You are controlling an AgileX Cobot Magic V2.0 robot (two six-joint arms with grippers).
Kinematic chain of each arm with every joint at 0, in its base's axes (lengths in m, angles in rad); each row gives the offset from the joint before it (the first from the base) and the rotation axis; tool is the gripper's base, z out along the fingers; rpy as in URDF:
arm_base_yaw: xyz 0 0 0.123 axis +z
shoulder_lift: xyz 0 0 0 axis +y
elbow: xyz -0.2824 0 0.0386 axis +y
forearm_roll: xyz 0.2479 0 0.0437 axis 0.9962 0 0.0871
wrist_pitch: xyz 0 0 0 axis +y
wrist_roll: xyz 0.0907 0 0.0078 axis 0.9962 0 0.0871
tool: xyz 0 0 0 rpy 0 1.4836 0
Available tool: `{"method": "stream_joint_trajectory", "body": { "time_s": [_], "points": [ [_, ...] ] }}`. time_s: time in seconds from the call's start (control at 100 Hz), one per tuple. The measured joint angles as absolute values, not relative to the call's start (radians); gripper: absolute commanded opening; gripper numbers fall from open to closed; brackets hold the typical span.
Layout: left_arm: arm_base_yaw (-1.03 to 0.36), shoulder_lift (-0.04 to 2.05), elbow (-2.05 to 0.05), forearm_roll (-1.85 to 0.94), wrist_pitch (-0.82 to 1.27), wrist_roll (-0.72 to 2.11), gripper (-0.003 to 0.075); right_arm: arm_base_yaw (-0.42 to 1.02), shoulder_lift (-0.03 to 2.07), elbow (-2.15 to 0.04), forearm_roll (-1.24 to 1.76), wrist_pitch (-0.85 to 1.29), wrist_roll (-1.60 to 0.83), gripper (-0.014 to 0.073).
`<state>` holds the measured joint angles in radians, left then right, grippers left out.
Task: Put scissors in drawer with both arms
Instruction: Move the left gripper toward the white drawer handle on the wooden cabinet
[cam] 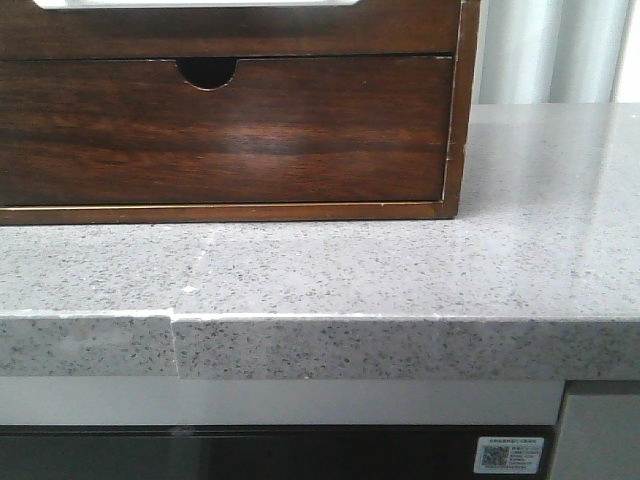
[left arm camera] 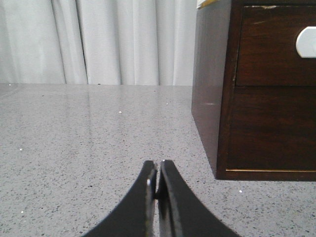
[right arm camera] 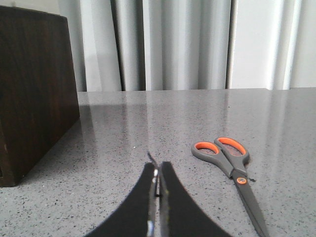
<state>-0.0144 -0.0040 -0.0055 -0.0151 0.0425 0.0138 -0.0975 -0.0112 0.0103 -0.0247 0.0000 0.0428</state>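
Note:
The scissors (right arm camera: 232, 168), grey with orange-lined handles, lie flat on the grey stone counter and show only in the right wrist view, to the side of my right gripper (right arm camera: 158, 165) and apart from it. That gripper is shut and empty. My left gripper (left arm camera: 157, 162) is also shut and empty, low over the counter beside the cabinet's corner. In the front view the drawer (cam: 230, 30) is the dark glossy front at the very top, with a pale strip along its top edge. It looks closed. Neither gripper shows in the front view.
Below it is another dark drawer front (cam: 220, 130) with a half-round notch, in the same wooden cabinet (left arm camera: 212, 94), whose side also shows in the right wrist view (right arm camera: 34, 89). The speckled counter (cam: 400, 270) ends at a front edge. White curtains hang behind.

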Motion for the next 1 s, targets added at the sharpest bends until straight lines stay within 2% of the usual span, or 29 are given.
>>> {"method": "stream_joint_trajectory", "body": {
  "time_s": [1.0],
  "points": [
    [-0.014,-0.004,-0.005,-0.028,0.036,0.014,-0.0020,-0.098,-0.011,0.010,-0.025,0.030,0.043,-0.0069]
  ]
}}
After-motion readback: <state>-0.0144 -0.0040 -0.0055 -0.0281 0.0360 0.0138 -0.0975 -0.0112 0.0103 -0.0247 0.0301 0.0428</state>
